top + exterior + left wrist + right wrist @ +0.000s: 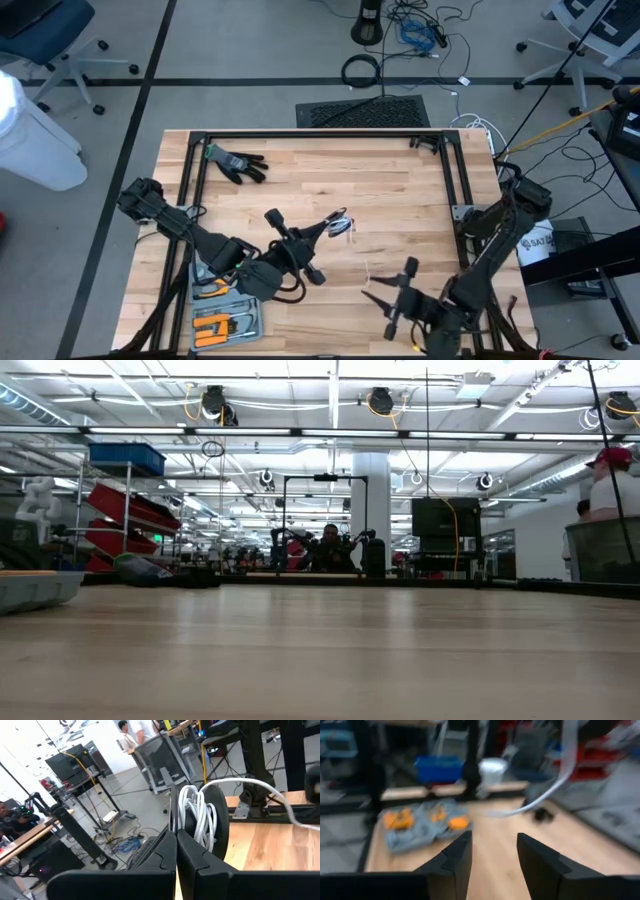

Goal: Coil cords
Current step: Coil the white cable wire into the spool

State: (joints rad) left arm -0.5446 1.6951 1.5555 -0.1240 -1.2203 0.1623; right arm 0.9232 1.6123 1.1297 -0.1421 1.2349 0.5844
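Overhead view of a pale wooden table (400,190) w/ a black metal frame around its edge. Two dark robot arms reach in from the near side.

The left gripper (335,226) sits near the table's centre, fingers pressed together. In the left wrist view those closed fingers (176,851) pinch a small round black puck wound w/ thin white cord (200,815); several white loops are bunched on it, and a loose strand of cord arcs away from the puck, above the tabletop, toward the right arm. From above, the puck w/ cord shows as a small pale-and-dark bundle at the left gripper's tips, approx. mid-table.

The right gripper (385,300) is toward the near right part of the table, well apart from the puck. Its two dark fingers (455,857) stand apart w/ bare tabletop visible between them; nothing is gripped. In the right wrist view, a blurred white strand curves through the air beyond them.

Other items: a black glove (237,162) lies flat near the far left corner. A grey tray holding orange-handled tools (225,322) sits at the near left edge, beside the left arm's base.

The low view shows the tabletop, the grey tray at its left edge and the workshop room beyond.
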